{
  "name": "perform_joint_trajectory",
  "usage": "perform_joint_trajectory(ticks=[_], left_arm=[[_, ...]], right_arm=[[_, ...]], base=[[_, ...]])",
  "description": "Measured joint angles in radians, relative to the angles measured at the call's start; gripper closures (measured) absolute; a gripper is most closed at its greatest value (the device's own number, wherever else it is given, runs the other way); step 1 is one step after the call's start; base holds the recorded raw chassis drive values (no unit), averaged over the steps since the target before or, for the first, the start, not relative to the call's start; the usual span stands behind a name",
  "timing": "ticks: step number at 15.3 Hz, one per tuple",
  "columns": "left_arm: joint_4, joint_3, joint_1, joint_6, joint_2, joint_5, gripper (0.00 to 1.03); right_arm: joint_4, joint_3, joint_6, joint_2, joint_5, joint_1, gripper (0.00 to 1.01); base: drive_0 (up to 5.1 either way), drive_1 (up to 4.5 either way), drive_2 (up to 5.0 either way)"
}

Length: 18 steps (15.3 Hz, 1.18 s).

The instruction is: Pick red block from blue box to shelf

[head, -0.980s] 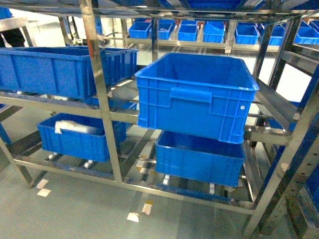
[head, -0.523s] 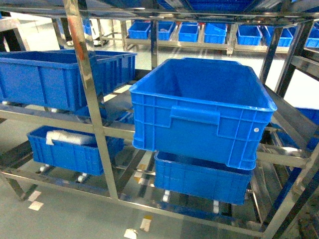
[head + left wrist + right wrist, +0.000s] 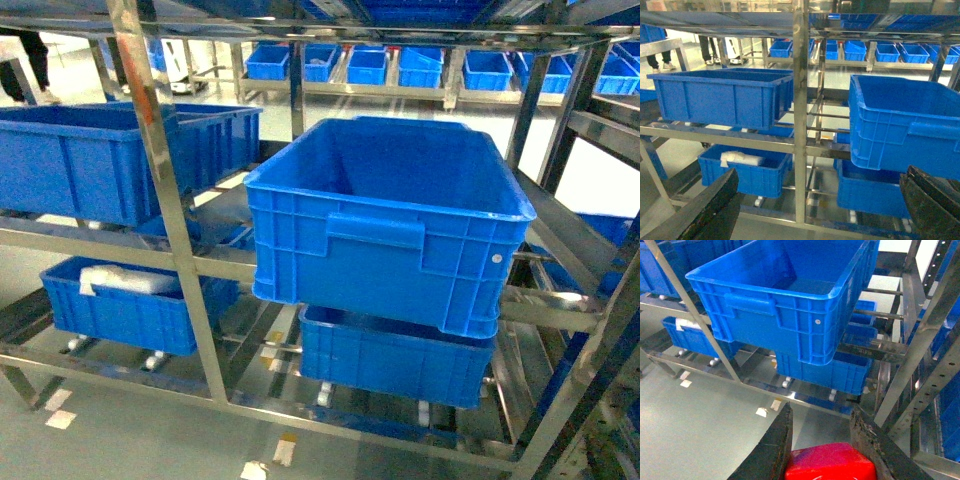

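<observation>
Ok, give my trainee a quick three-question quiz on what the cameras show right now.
1. True or false: the right gripper holds the red block.
2. What lies in the lower-left crate on the shelf? A) a white wrapped bundle B) a yellow brick C) a bottle
3. Is the left gripper carrying anything?

Key: 1. True; its fingers close on the block's sides. 2. A, the bundle. 3. No, its fingers stand apart, empty.

Right gripper point(image 3: 822, 440) was clamped around the red block point(image 3: 831, 462), fingers on both sides. Left gripper point(image 3: 815, 205) hung with jaws spread wide, nothing in it.
</observation>
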<state>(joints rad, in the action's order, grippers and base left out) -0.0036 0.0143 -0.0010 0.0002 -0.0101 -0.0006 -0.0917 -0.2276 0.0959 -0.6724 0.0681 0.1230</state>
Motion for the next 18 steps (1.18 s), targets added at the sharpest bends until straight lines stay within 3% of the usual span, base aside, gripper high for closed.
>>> perform_joint_trajectory(ticks=[18], left_arm=[[0.0,0.0,0.0,0.0,0.0,0.0,0.05]], right_arm=[[0.0,0.0,0.0,0.0,0.0,0.0,0.73]], base=[[0.0,0.0,0.0]])
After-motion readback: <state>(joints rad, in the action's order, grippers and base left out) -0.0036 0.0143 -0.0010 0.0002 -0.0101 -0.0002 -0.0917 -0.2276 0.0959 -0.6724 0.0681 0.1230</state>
